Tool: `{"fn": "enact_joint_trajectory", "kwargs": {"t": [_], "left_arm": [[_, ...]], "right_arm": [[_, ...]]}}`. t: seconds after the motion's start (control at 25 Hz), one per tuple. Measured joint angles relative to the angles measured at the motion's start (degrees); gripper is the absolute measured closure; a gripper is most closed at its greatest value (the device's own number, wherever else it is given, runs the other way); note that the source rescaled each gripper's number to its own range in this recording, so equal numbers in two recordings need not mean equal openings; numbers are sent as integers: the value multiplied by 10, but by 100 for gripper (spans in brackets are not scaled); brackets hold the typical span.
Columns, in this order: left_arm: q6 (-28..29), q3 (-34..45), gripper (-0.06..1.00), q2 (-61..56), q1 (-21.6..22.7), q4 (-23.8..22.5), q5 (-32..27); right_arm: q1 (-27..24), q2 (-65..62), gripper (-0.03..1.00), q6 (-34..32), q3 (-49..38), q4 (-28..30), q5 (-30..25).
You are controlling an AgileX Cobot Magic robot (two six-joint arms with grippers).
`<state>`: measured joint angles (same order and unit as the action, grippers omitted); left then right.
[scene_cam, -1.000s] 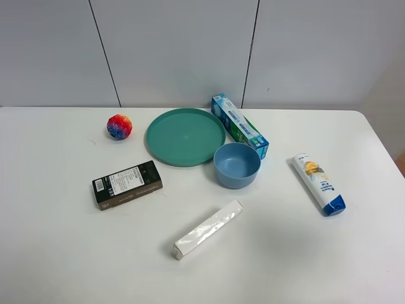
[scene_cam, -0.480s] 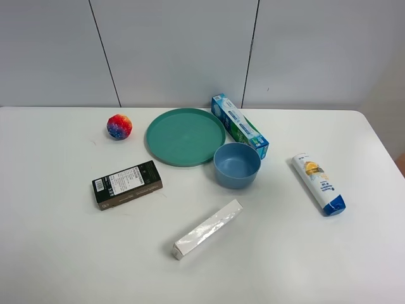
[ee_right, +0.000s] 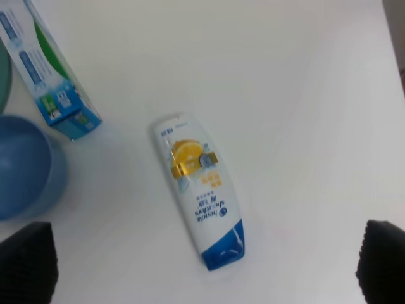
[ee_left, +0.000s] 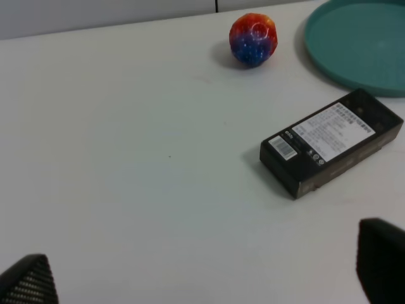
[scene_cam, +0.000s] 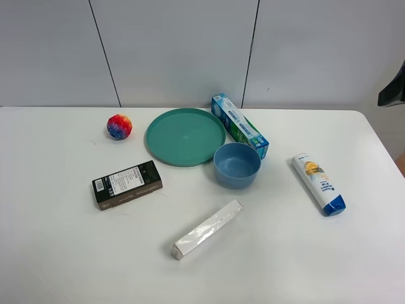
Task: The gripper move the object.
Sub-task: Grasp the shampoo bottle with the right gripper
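The white tube-shaped bottle (scene_cam: 318,183) with a dark blue cap and a yellow-orange label lies flat on the right side of the white table. It also shows in the right wrist view (ee_right: 199,190). My right gripper (ee_right: 204,263) is open and empty above it, its black fingertips (ee_right: 25,263) wide apart on either side, not touching the bottle. A dark part of the right arm (scene_cam: 392,88) shows at the right edge of the exterior view. My left gripper (ee_left: 202,278) is open and empty above bare table.
A blue-green toothpaste box (scene_cam: 239,125) and a blue bowl (scene_cam: 236,164) lie left of the bottle. A green plate (scene_cam: 185,136), a colourful ball (scene_cam: 119,126), a black box (scene_cam: 127,184) and a long white-silver box (scene_cam: 207,229) lie further left. The table's right edge (scene_cam: 386,152) is near the bottle.
A dark part of the right arm has come into view at the right edge of the exterior view. Nothing on the table has moved.
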<state>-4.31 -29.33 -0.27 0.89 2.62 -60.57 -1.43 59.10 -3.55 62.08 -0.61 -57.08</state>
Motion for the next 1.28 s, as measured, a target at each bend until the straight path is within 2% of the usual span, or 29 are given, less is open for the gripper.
{"fn": "enact_joint_trajectory", "kwargs": {"t": [0.56, 0.72, 1.0, 1.28], "left_arm": [[0, 0, -6, 0, 0, 0, 0], [0, 0, -6, 0, 0, 0, 0], [0, 0, -6, 0, 0, 0, 0], [0, 0, -6, 0, 0, 0, 0]], "right_arm": [[0, 112, 12, -1, 0, 6, -53], [0, 159, 12, -17, 0, 29, -56], [0, 215, 12, -16, 0, 33, -56], [0, 279, 12, 78, 0, -1, -39]]}}
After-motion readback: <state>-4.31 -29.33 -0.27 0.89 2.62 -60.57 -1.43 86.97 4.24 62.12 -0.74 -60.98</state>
